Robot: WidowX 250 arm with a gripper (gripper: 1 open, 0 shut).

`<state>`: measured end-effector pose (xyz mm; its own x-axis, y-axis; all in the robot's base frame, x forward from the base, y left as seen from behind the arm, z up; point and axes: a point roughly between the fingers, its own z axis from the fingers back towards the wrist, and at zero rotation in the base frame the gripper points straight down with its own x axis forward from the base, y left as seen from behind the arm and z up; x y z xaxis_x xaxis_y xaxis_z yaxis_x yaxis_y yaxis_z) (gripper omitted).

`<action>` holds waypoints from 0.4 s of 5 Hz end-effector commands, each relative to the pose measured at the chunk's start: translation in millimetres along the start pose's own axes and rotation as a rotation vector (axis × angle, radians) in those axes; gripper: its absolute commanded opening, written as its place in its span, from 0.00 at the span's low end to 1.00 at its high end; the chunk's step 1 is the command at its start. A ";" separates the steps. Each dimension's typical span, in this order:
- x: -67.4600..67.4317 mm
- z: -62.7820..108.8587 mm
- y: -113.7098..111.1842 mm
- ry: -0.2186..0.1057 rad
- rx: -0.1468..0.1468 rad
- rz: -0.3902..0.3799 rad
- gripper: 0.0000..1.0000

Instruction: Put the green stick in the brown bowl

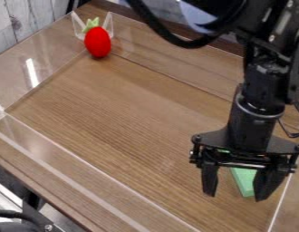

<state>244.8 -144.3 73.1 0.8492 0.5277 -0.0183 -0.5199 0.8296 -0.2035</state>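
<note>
"Where is the green stick (244,180)?"

"On the wooden table (103,127), toward the right side of the view. The claw (243,188) is over it, covering much of its length; a pale green patch shows between the two black fingers."

"So the fingers are on either side of it?"

"In the picture, yes, one to the left and one to the right. They're spread, with a wide gap between them. I can't tell whether either one touches the stick."

"And the arm?"

"The black arm (251,95) comes down from the top of the view, with a dark cable (164,32) curving beside it."

"Anything farther out?"

"A red strawberry-like toy (98,42) with green leaves, well apart from the claw, near the upper left. Another dark cable (25,217) crosses the lower left corner."
</note>
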 end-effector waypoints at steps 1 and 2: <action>23.0 6.8 -15.0 -0.067 -0.063 0.110 1.00; 28.7 15.8 -17.4 -0.105 -0.092 0.192 1.00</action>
<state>264.8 -140.4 70.3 0.7316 0.6817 0.0071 -0.6622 0.7130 -0.2304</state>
